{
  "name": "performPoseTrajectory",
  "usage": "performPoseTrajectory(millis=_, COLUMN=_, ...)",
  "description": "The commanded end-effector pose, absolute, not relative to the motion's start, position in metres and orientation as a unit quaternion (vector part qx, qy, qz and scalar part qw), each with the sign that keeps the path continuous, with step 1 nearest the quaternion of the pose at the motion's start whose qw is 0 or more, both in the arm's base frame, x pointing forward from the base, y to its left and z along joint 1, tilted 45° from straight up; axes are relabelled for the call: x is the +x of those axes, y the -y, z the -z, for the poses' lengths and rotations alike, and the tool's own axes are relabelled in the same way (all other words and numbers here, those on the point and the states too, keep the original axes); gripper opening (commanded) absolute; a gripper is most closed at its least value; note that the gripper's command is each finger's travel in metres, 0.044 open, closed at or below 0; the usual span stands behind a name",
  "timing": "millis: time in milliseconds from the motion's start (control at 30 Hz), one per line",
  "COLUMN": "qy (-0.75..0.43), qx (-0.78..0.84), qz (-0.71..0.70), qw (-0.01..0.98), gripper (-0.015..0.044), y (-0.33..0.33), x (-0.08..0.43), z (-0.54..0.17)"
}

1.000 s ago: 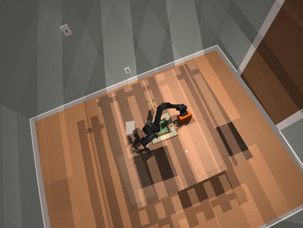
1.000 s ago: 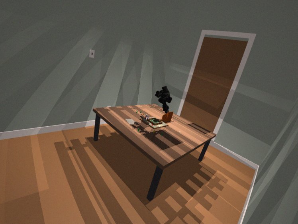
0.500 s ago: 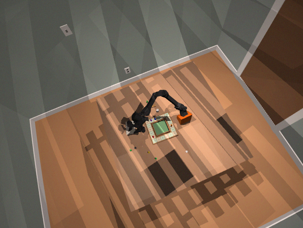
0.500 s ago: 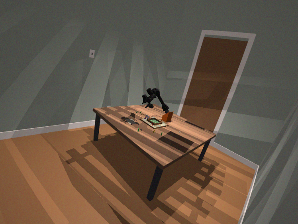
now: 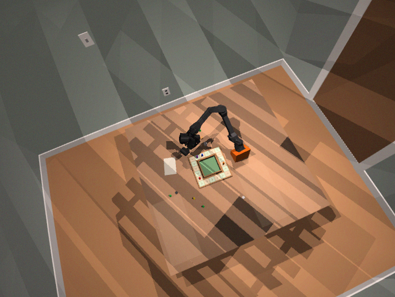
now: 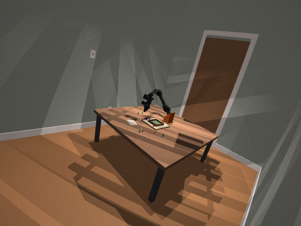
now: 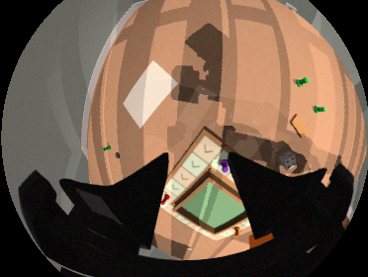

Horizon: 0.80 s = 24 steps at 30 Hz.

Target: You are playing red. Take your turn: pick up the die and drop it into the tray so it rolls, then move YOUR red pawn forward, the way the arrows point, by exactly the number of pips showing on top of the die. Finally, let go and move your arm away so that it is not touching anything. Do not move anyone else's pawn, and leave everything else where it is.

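The die [image 5: 205,143] [image 7: 288,160] lay outside the tray [image 5: 200,169] [image 6: 152,123] [image 7: 194,221]; our claw [image 5: 191,144] [image 6: 145,110] [image 7: 199,157] stood moderately wide, empty. We still had pickup, roll and red pawn [image 5: 199,178] [image 6: 153,125] [image 7: 165,199] move left.

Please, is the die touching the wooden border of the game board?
Apart. The wrist view shows the die on the table top, with bare table between it and the board.

Warm light and hard, streaky shadows cross the table [image 5: 255,178] [image 6: 155,150] [image 7: 252,59]; the wrist view curves at its black-cornered edges.
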<state>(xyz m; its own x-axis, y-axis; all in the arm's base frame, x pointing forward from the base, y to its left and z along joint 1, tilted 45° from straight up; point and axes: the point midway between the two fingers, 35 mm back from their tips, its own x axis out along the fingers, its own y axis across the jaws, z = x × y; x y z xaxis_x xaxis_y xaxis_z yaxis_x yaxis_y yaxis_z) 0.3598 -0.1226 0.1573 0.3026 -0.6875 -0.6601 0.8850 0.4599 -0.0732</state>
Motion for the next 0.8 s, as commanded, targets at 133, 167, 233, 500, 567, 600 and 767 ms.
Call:
performPoseTrajectory(millis=133, qy=-0.520, qx=-0.035, qz=0.483, qw=0.703, gripper=0.0275, y=0.164, x=0.222, z=-0.148)
performPoseTrajectory(millis=167, qy=-0.538, qx=-0.049, qz=0.478, qw=0.693, gripper=0.0275, y=0.167, x=0.211, z=-0.149)
performPoseTrajectory(millis=233, qy=-0.560, qx=-0.065, qz=0.470, qw=0.679, gripper=0.0275, y=0.171, x=0.198, z=-0.150)
performPoseTrajectory(millis=500, qy=-0.563, qx=-0.067, qz=0.469, qw=0.677, gripper=0.0275, y=0.172, x=0.197, z=-0.151)
performPoseTrajectory(millis=567, qy=-0.563, qx=-0.067, qz=0.469, qw=0.677, gripper=0.0275, y=0.174, x=0.197, z=-0.149)
performPoseTrajectory(millis=600, qy=-0.563, qx=-0.067, qz=0.469, qw=0.677, gripper=0.0275, y=0.178, x=0.196, z=-0.145)
performPoseTrajectory(millis=767, qy=-0.563, qx=-0.067, qz=0.469, qw=0.677, gripper=0.0275, y=0.185, x=0.196, z=-0.139)
